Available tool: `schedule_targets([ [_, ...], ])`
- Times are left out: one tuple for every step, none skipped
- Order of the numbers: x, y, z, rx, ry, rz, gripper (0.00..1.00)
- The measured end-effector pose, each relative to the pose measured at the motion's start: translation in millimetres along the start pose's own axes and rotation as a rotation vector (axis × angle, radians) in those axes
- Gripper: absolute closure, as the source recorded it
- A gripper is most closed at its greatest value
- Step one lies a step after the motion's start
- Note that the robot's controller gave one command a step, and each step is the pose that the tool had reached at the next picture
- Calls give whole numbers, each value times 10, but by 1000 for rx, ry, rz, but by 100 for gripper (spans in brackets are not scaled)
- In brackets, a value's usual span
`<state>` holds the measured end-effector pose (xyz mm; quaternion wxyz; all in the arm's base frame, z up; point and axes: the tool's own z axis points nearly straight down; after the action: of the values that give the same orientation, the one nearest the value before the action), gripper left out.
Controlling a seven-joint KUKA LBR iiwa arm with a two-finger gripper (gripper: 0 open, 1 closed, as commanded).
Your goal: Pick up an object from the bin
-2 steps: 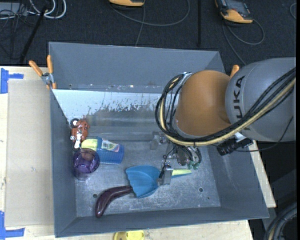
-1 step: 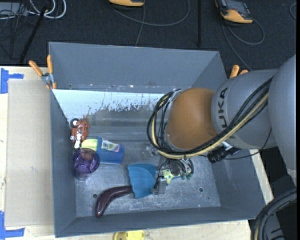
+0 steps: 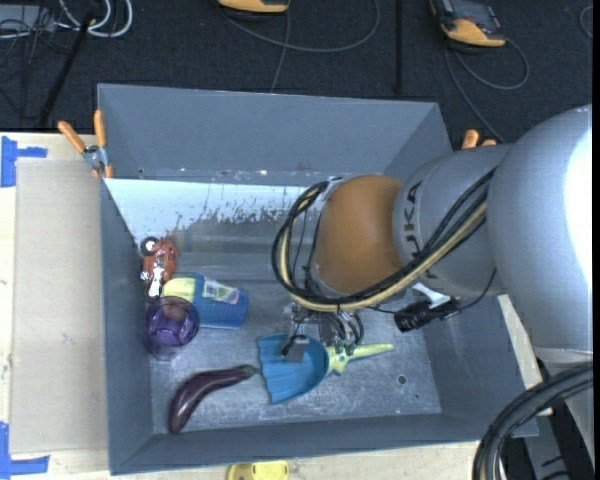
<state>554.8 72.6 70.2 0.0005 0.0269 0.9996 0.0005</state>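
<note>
Background: we see a dark floor with cables beyond the grey bin (image 3: 270,158).
Gripper (image 3: 315,336): low over the bin's near middle, under the arm's orange cover; we cannot tell whether it is apart or together.
Blue scoop (image 3: 290,376): right below the gripper, with a yellow-green stalk (image 3: 368,350) at its right edge.
Left side: purple eggplant (image 3: 202,393) nearest, purple cup (image 3: 170,326), blue bottle (image 3: 218,305), small red toy (image 3: 158,261) farther back.
</note>
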Motion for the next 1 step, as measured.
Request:
schedule_targets([
  [0,-1,0,0,0,0,100],
])
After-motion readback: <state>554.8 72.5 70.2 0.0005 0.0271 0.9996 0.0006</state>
